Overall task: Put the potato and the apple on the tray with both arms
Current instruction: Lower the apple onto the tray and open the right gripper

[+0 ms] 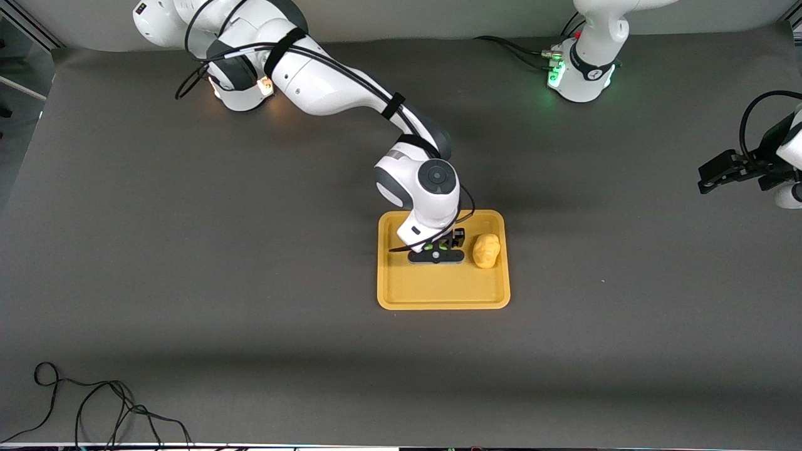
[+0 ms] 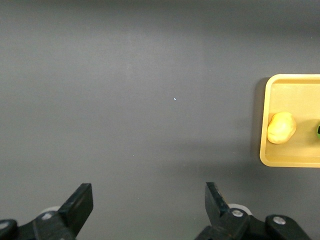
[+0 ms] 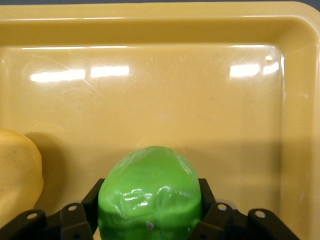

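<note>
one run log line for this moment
right claw: shut on apple, over tray | potato: on tray | left claw: open, waiting over bare table

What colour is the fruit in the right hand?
Bright glossy green: the apple, clearest in the right wrist view.

You see the right gripper (image 1: pixel 437 249) over the tray (image 1: pixel 442 294), clamping the apple (image 1: pixel 435 247) beside the potato (image 1: pixel 486 250); the left gripper (image 1: pixel 707 180) waits well away from the tray

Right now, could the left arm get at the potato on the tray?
Probably yes. The potato lies uncovered at the tray's left-arm end; the right gripper beside it holds the apple, while the open left gripper waits aside.
</note>
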`<state>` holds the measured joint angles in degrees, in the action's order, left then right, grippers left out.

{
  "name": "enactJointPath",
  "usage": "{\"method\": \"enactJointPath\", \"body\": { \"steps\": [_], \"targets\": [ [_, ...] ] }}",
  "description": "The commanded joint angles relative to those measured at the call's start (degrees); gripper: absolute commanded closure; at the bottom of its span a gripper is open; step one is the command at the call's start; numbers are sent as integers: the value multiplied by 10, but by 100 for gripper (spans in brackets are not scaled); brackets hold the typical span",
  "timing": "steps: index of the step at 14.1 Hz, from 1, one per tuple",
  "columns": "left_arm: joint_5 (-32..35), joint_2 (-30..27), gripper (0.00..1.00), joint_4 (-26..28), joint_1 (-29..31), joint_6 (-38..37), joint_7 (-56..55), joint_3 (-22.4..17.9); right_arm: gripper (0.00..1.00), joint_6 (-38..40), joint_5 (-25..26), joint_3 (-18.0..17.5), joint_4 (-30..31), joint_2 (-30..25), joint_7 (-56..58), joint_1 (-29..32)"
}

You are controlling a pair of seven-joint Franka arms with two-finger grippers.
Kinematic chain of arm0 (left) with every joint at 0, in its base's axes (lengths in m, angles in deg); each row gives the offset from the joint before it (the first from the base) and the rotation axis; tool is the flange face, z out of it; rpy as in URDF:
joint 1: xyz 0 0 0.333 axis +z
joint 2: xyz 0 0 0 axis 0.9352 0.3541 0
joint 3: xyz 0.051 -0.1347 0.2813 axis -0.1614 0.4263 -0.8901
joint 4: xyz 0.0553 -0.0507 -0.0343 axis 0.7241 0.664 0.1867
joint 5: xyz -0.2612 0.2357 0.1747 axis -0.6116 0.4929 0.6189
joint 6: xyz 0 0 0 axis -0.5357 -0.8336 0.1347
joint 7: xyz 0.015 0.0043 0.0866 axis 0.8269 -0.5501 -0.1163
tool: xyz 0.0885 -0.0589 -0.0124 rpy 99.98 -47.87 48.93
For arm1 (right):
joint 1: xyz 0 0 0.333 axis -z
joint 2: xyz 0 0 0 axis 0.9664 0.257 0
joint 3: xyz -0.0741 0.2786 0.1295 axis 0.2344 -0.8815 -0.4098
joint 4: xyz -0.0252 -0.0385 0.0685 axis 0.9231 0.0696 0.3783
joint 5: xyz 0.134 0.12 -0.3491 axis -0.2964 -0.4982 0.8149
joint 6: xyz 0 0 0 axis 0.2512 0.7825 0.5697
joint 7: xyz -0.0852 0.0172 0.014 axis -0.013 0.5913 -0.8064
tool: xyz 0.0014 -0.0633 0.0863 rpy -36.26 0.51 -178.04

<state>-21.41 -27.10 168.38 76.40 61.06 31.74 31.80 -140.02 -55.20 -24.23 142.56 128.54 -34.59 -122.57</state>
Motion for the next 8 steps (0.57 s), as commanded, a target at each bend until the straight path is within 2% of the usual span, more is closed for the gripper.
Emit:
{"method": "enactJointPath", "body": {
  "steps": [1, 5, 6, 7, 8],
  "targets": [
    [-3, -8, 0, -2, -5, -2, 8, -4, 65, -19, 20, 8, -21, 22, -14, -2],
    [-5, -9, 0, -2, -5, -7, 7, -5, 63, -19, 35, 10, -21, 24, -12, 2],
    [-5, -8, 0, -2, -4, -7, 7, -5, 46, -19, 35, 9, -21, 24, -12, 3],
    [-5, -8, 0, -2, -2, -3, 8, -5, 3, -19, 35, 9, -21, 25, -11, 4],
    [-5, -8, 0, -2, -3, -2, 7, -5, 0, -19, 35, 9, -21, 24, -9, 4]
  ]
}}
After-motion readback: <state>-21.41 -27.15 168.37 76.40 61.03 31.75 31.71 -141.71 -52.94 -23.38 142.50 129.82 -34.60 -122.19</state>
